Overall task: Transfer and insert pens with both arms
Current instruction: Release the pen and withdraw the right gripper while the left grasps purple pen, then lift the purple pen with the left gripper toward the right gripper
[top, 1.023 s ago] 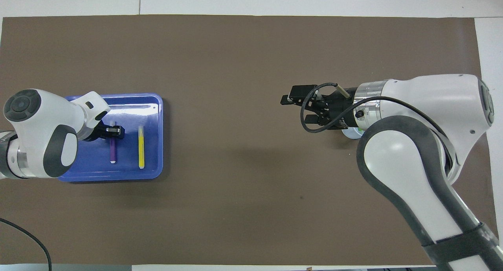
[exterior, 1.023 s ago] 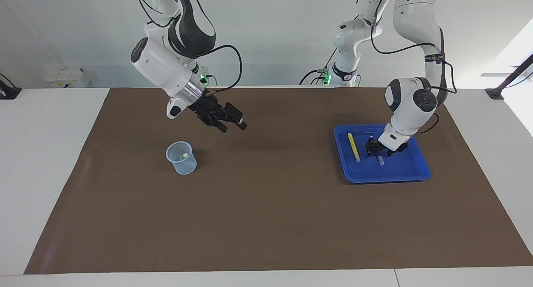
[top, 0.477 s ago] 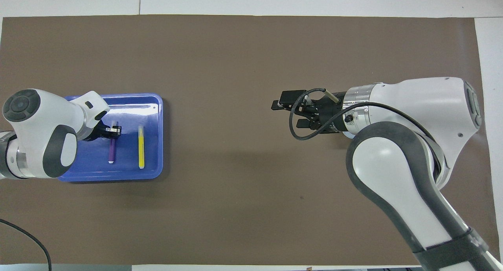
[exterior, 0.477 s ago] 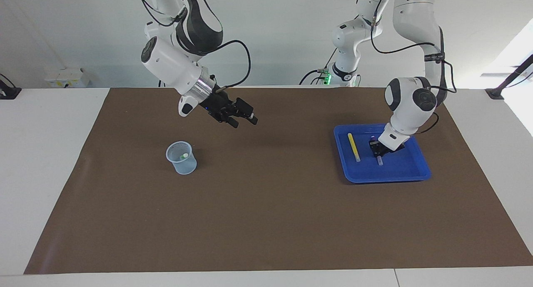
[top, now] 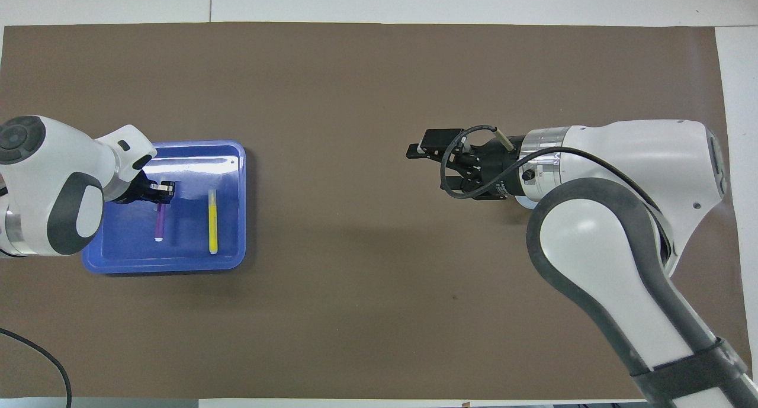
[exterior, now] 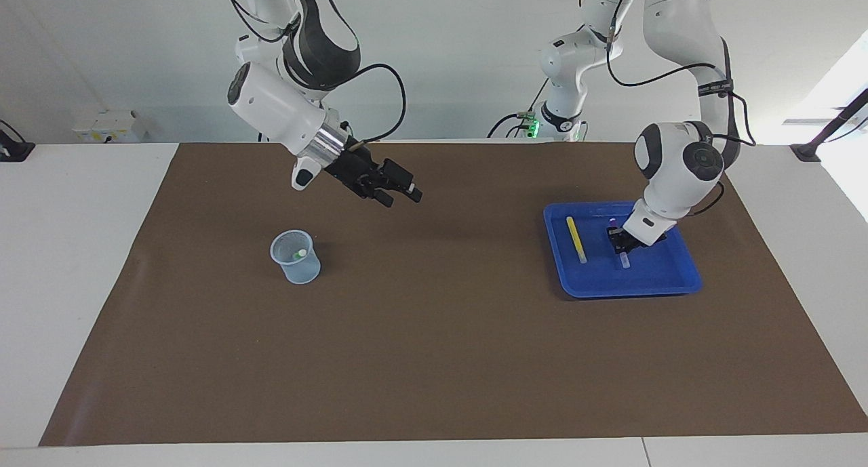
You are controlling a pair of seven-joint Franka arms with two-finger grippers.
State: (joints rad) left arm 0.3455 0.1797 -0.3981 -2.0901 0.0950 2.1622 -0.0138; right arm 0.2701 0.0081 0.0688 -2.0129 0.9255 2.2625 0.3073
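The left jaws (exterior: 618, 242) (top: 161, 192) are clamped on the purple pen (top: 159, 221) (exterior: 623, 257) over the blue tray (exterior: 668, 280) (top: 231, 159). They grip it near its middle; in the overhead view one end of the pen sticks out below them toward the robots, ending in a pale cap. In the facing view the wrist and jaws cover most of the pen, so only a short pale stub shows under them, and whether that end rests on the tray floor or hangs just above it cannot be told. Just beside the jaws, toward the middle of the tabletop, the yellow pen (exterior: 576, 239) (top: 212, 221) lies flat in the tray, apart from the purple one and roughly parallel to it.

The right jaws (exterior: 405, 191) (top: 427, 162) stand apart with nothing between them, up in the air over bare brown mat (exterior: 434, 358) (top: 355, 70), pointing toward the left arm's end. A black cable loops across them in the overhead view and hides part of the fingers.

Under the right arm stands a clear cup (exterior: 295, 257). The overhead view hides nearly all of it beneath the wrist; only a pale sliver of rim (top: 524, 202) peeks out. In the facing view a small pale-green tip (exterior: 300, 253) shows inside the cup, the green pen, its body hard to make out through the wall.
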